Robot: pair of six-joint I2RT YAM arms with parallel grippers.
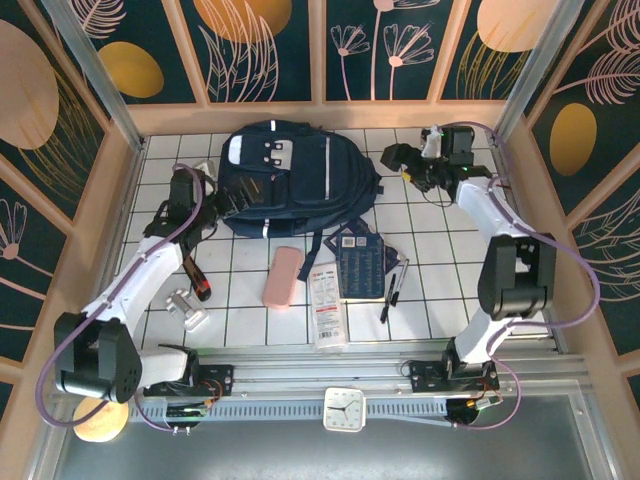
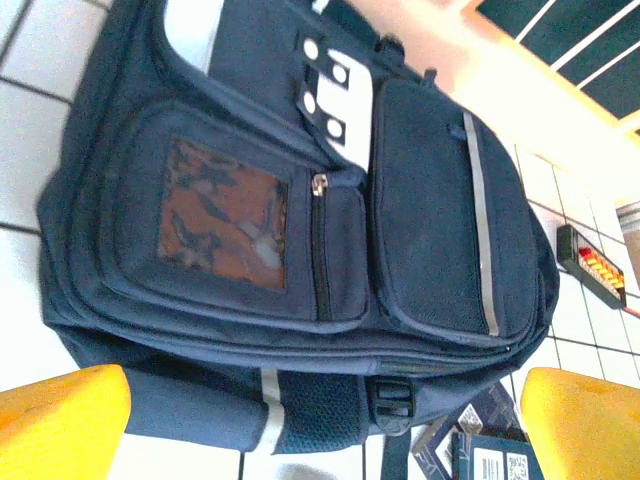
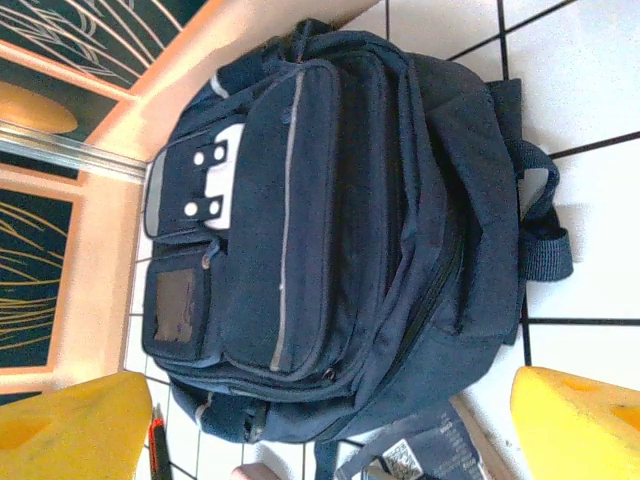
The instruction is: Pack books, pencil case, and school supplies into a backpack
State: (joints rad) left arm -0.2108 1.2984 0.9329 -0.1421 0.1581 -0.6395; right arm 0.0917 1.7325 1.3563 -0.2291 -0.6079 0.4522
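Backpack [image 1: 290, 180] lies on white tiled table [image 1: 440, 290], floral wall panels [image 1: 270, 40] around; left hand [image 1: 224, 207] and right hand [image 1: 397, 158] gape empty

One navy backpack [image 1: 295, 180] lies on the table [image 1: 440, 300]. The books number three: two dark navy books [image 1: 362, 265] and one long white booklet [image 1: 325, 305]. There is one pink pencil case [image 1: 283, 276], and there are two slim dark pens [image 1: 387, 303] (so seven task items in all). Add one black and orange utility knife and one small white clock [image 1: 343, 409]. Two arms are present, the left arm [image 1: 140, 275] and the right arm [image 1: 500, 240]; the left fingers [image 2: 60, 415] count two, and the right fingers [image 3: 70, 425] two.
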